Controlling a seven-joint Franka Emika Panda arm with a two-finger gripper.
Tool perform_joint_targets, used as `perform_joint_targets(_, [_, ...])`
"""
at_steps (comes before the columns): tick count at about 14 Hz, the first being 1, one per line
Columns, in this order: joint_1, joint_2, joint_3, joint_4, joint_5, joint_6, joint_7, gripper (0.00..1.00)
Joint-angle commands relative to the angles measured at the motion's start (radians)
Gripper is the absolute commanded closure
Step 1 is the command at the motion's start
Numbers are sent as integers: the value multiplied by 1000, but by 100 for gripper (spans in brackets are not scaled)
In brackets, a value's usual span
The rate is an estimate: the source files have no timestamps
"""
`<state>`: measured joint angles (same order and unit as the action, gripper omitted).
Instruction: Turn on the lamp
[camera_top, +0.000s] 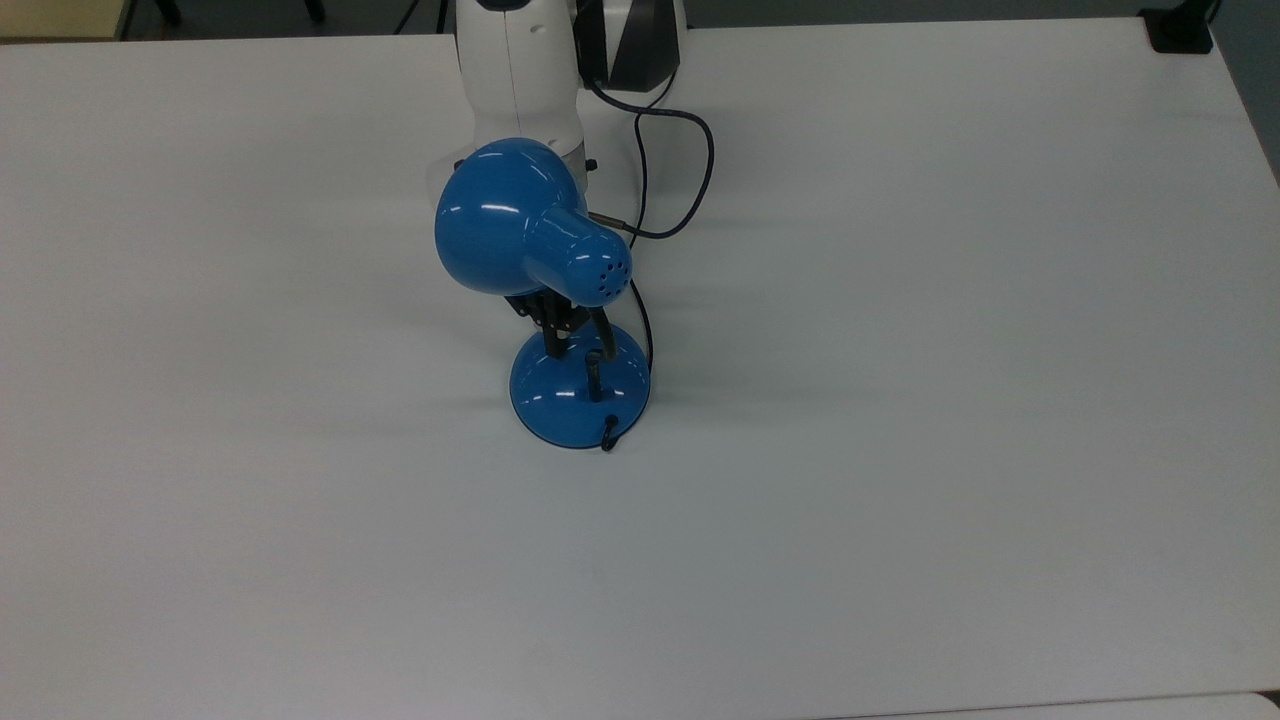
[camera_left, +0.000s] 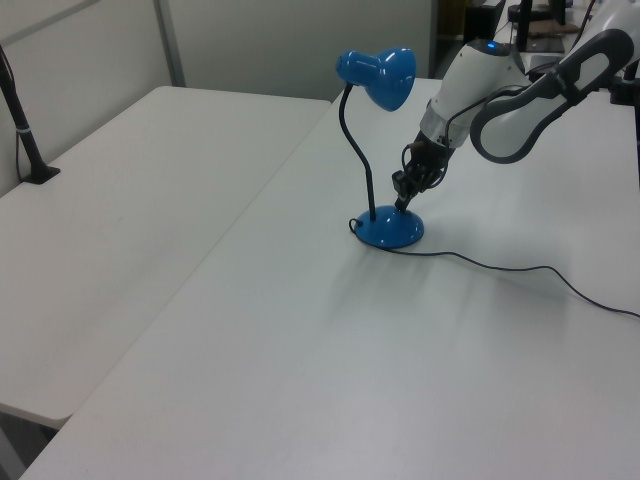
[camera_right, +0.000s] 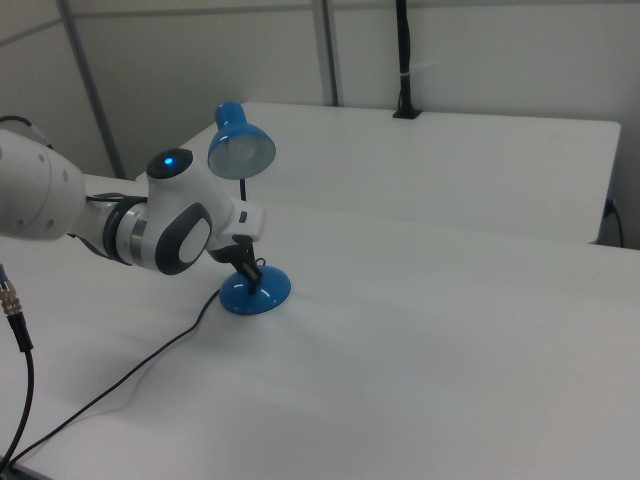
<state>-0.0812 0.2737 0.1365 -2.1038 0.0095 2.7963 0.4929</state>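
The blue lamp (camera_top: 572, 408) stands near the middle of the white table (camera_top: 900, 400). Its bell shade (camera_top: 505, 225) sits atop a black gooseneck (camera_left: 352, 140) and shows no glow in the right view. My gripper (camera_top: 550, 347) comes down from the top view's upper side, partly hidden under the shade. Its shut fingertips rest on the domed base (camera_left: 390, 232), on the side away from the gooseneck. In the left view the gripper (camera_left: 401, 206) touches the base's upper right. In the right view the gripper (camera_right: 249, 281) meets the base (camera_right: 262, 296) from the left.
The lamp's black cord (camera_left: 500, 268) (camera_top: 700, 170) trails across the table to the left view's right, and loops near my arm. A second white table (camera_left: 120, 200) adjoins on the left view's left, with a black post (camera_left: 25, 130) on it.
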Motion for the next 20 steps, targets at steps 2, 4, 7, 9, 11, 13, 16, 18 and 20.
perform_joint_targets(2, [11, 13, -1, -9, 15, 8, 0, 100])
perform_joint_targets(4, [11, 12, -1, -15, 15, 8, -2, 100])
perform_joint_targets(7, [11, -16, -1, -16, 13, -36, -2, 100])
perform_joint_targets(9, [11, -66, -1, -12, 13, -150, -13, 100])
perform_joint_targets(11, [12, -126, 0, 7, 12, -364, -83, 100])
perform_joint_targets(13, [15, -160, 5, 54, 12, -600, -170, 100])
perform_joint_targets(16, [26, -215, 6, 143, 12, -949, -333, 100])
perform_joint_targets(18, [26, -273, 6, 168, 12, -1066, -399, 74])
perform_joint_targets(20, [20, -330, 2, 194, 12, -1143, -390, 1])
